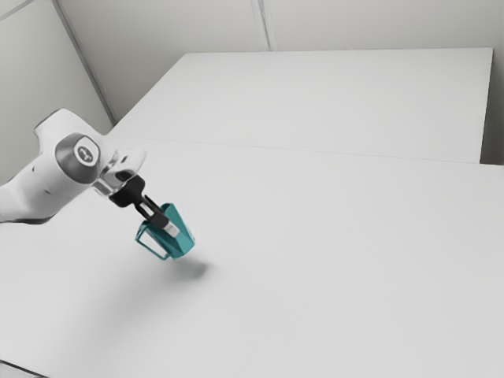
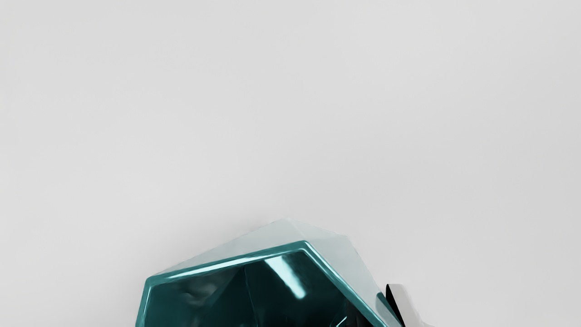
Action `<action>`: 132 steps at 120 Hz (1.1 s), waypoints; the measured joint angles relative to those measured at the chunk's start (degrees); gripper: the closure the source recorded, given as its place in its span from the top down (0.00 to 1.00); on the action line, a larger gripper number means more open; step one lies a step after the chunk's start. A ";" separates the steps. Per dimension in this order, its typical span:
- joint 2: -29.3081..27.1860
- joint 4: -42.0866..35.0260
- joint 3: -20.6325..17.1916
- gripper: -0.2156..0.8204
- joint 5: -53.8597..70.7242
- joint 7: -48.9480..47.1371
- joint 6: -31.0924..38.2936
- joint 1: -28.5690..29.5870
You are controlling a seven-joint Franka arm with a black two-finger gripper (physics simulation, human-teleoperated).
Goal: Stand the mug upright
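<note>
At the exterior view's left, the black gripper (image 1: 168, 224) pinches a tilted, glossy, faceted teal mug (image 1: 186, 241) above the white desk (image 1: 354, 276).

Mug (image 1: 184, 239) in my gripper (image 1: 166, 224), above the table (image 1: 331, 252), toward the exterior view's left; mug's handle (image 1: 150, 249) on that same side of its body. Wall (image 1: 354, 24) behind the table's far edge.

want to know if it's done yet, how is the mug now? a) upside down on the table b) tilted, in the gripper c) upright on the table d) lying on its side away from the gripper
b: the mug leans in the gripper, base angled toward the exterior view's right
</note>
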 joint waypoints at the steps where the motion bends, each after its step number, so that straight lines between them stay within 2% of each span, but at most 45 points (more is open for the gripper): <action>1: 0.00 0.15 -0.02 0.04 0.66 -0.28 -0.04 -0.02; 57: 0.66 3.46 -3.21 0.04 24.72 -17.00 0.27 -0.39; 100: 2.76 2.87 -5.27 0.04 33.66 -28.73 6.49 -0.98; 132: 5.70 2.52 -5.47 0.04 36.31 -36.62 9.95 -2.14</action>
